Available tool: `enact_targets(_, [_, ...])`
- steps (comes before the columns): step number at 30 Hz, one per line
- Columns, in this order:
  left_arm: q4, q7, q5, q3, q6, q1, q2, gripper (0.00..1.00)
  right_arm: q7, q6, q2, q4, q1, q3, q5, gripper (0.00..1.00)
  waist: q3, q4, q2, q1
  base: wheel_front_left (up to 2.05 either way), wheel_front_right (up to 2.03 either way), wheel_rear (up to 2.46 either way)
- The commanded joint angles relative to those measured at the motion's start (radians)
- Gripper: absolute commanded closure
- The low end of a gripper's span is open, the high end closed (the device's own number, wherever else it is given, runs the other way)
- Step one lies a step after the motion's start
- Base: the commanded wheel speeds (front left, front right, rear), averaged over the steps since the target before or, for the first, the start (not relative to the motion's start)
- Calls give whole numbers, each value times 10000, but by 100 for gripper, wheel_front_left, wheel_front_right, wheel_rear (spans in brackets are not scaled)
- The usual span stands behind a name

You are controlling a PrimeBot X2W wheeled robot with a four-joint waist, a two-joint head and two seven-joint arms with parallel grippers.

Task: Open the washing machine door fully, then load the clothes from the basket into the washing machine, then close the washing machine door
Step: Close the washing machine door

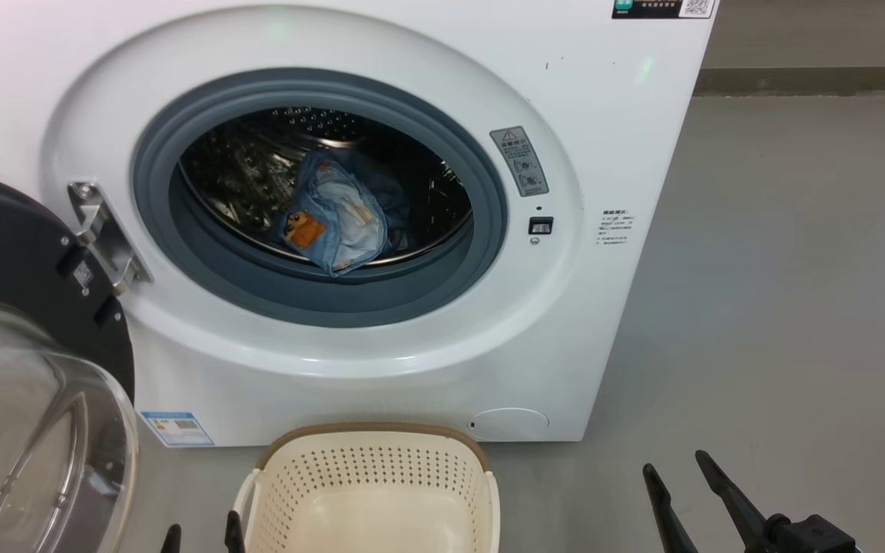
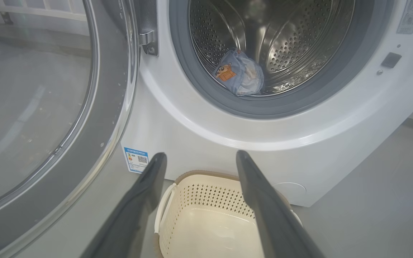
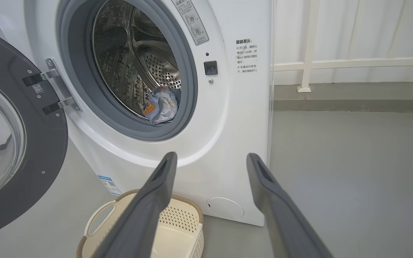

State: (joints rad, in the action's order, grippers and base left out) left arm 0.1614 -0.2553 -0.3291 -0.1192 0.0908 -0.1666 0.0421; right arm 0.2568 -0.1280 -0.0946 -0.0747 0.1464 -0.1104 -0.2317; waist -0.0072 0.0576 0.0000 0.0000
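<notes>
Left gripper low at the basket's near left corner, fingers spread wide and pinching nothing; right gripper off to the right over bare floor, likewise spread and empty. Clothes bunched at the bottom of the drum inside the washing machine, basket on the floor just in front. Washing machine door swung wide to the left on its metal hinge.
</notes>
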Motion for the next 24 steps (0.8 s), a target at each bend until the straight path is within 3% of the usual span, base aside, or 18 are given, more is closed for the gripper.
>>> enact_targets(1, [-292,-64,76,360,-62,131,82,0,49,-27,-49,299,-64,-193,36,0,25,-33,0,0,0,0,0])
enact_targets(13, [-113,-64,165,419,-65,142,82,0,49,-27,29,295,-87,-179,49,0,69,-121,0,0,-25,25,0])
enact_targets(24, [-54,-65,182,401,-24,170,82,0,49,-27,44,268,-129,-205,33,0,63,-122,0,0,-153,153,0])
